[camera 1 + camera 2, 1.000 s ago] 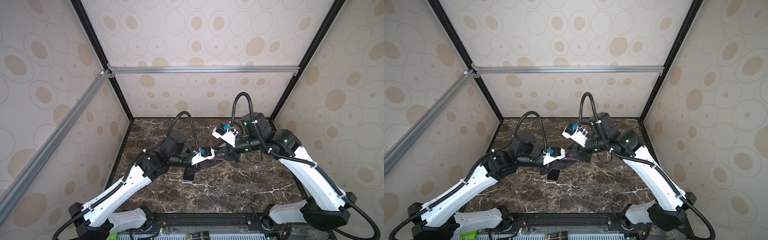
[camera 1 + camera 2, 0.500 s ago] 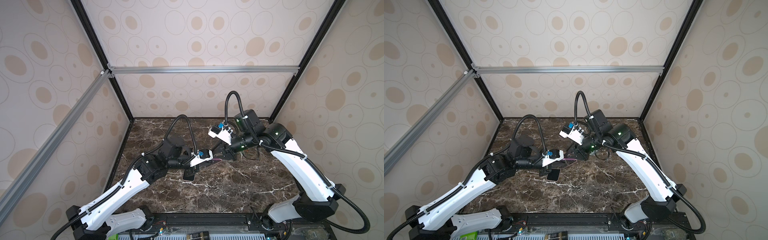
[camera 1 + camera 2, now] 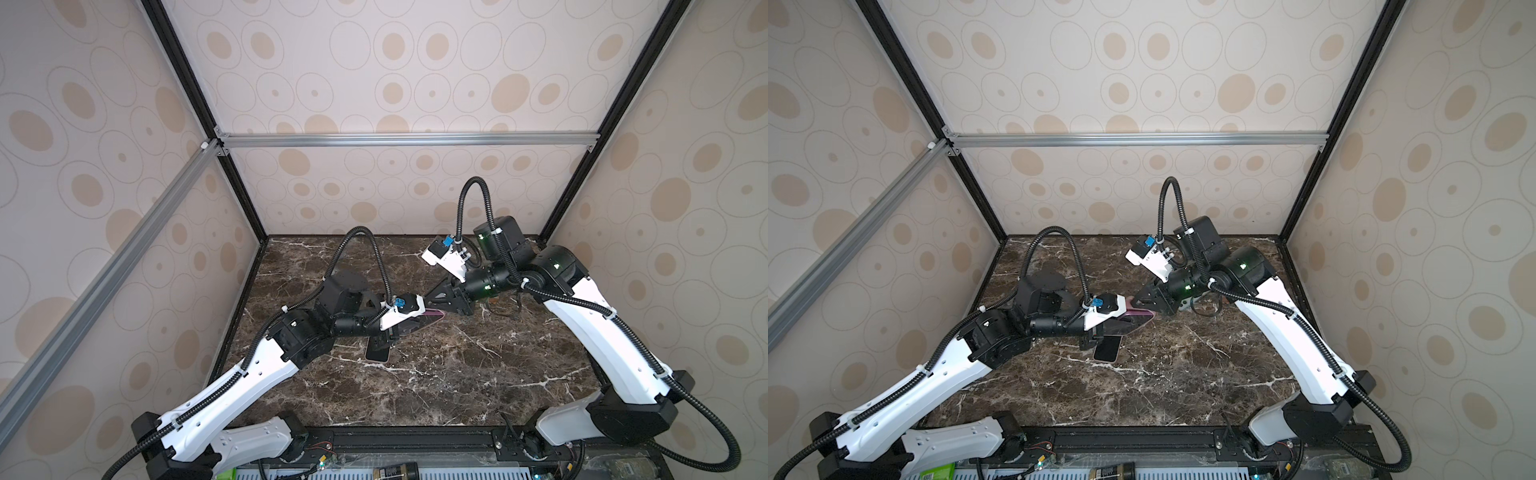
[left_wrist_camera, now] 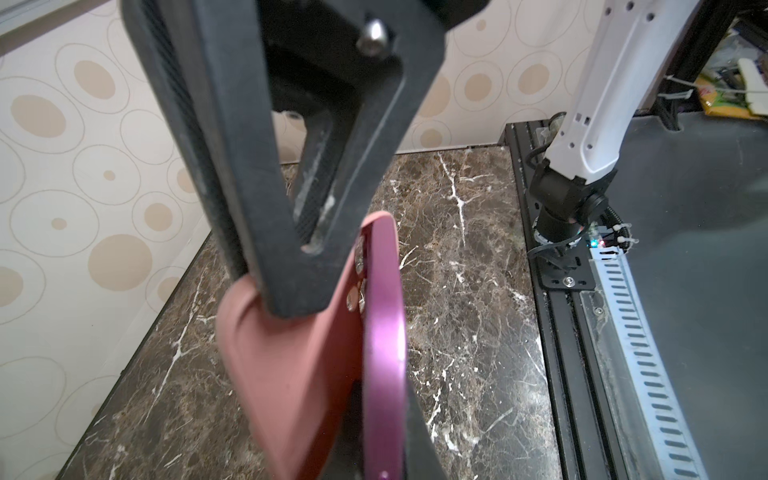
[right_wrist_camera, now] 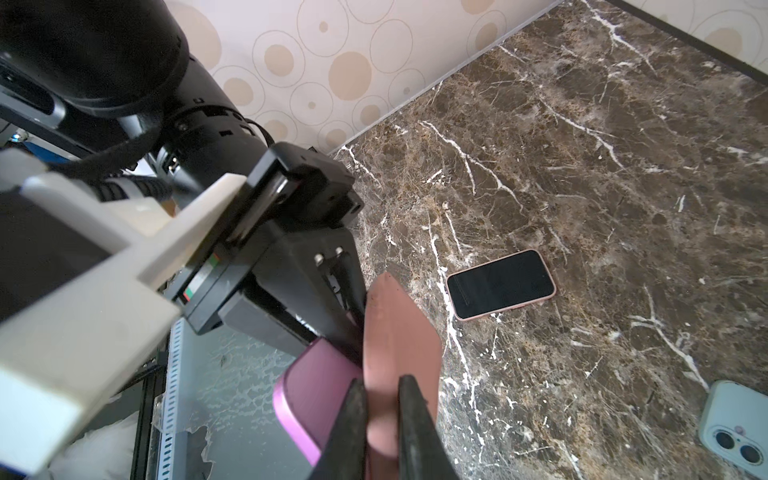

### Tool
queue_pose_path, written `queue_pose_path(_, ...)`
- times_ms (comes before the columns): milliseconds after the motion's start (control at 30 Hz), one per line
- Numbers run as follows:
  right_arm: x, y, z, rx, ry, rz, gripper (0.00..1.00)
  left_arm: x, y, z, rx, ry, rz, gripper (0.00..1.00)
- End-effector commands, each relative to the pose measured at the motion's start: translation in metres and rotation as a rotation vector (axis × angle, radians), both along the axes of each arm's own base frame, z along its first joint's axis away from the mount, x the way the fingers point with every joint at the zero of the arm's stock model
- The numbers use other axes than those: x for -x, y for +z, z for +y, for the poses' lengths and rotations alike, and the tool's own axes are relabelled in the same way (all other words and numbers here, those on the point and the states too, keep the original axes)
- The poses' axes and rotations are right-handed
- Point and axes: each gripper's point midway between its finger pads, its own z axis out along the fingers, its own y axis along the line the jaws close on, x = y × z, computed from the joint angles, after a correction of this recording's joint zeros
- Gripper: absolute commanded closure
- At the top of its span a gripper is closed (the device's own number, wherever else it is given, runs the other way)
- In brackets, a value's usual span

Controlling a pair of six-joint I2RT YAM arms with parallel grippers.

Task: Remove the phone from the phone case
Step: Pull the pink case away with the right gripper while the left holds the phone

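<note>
A purple phone sits partly in a salmon-pink phone case, held above the marble floor. My left gripper is shut on the phone. The case is peeled away from the phone at one end. My right gripper is shut on that loose case edge, one fingertip on each face. In both top views the right gripper meets the held phone from the right.
A second phone with a black screen and pink rim lies flat on the marble floor, just under the left gripper. A pale blue phone lies camera side up farther off. Patterned walls enclose three sides.
My right gripper has closed its jaws onto the case edge and edged slightly left toward the left gripper. The left gripper still holds the phone in about the same place.
</note>
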Motion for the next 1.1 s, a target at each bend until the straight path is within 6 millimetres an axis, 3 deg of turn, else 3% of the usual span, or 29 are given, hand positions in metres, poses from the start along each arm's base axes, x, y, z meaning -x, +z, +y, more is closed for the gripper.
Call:
queue_pose_path(0, -0.016, -0.012, -0.017, 0.037, -0.12, 0.047, 0.89, 0.028, 0.063, -0.003, 0.202, -0.144, -0.116, 1.0)
queue_pose_path(233, -0.035, -0.005, -0.034, -0.009, -0.239, -0.038, 0.98, 0.04, 0.067, 0.0, 0.27, -0.173, -0.098, 1.0)
queue_pose_path(333, -0.046, -0.007, -0.049, -0.007, -0.342, -0.125, 1.0, 0.031, 0.065, 0.0, 0.301, -0.109, -0.053, 1.0)
queue_pose_path(467, -0.063, -0.026, -0.085, 0.066, -0.573, -0.2, 1.0, 0.011, 0.053, -0.001, 0.338, 0.012, 0.06, 1.0)
queue_pose_path(600, -0.069, -0.058, -0.123, 0.13, -0.808, -0.184, 1.0, -0.008, 0.028, -0.007, 0.335, 0.122, 0.217, 1.0)
queue_pose_path(700, -0.063, -0.09, -0.136, 0.192, -0.881, -0.098, 1.0, -0.035, 0.001, -0.005, 0.247, 0.297, 0.317, 1.0)
queue_pose_path(800, -0.056, -0.116, -0.146, 0.262, -0.943, 0.002, 1.0, -0.049, -0.022, -0.008, 0.18, 0.385, 0.416, 1.0)
queue_pose_path(933, -0.043, -0.138, -0.165, 0.404, -1.062, 0.159, 1.0, -0.059, -0.048, -0.008, 0.063, 0.494, 0.549, 1.0)
queue_pose_path(1067, -0.03, -0.144, -0.186, 0.573, -1.136, 0.238, 1.0, -0.072, -0.076, 0.009, -0.087, 0.693, 0.644, 1.0)
